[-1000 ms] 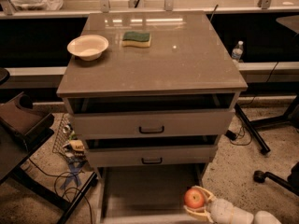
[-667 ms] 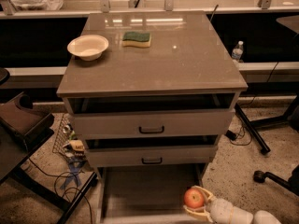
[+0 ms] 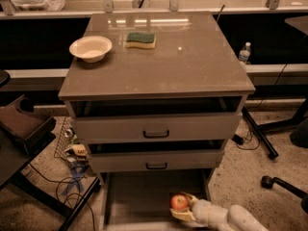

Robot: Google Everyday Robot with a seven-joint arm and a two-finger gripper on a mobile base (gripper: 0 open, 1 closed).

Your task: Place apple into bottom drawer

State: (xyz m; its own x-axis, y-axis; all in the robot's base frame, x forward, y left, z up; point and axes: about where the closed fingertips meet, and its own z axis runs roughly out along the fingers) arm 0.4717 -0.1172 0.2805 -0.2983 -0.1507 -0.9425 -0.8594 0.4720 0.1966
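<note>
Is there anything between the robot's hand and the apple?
Nothing. In the camera view the gripper, low over the open bottom drawer, is shut right on the apple.

I have the apple [image 3: 179, 202], small, round and red-orange with a paler patch on top, clasped in my gripper [image 3: 182, 207], one pale finger against it on each side. It sits at the front right corner of the bottom drawer [image 3: 137, 196]. The drawer is pulled out: a wide flat tray with low side walls. I cannot tell whether the apple touches its floor.
</note>
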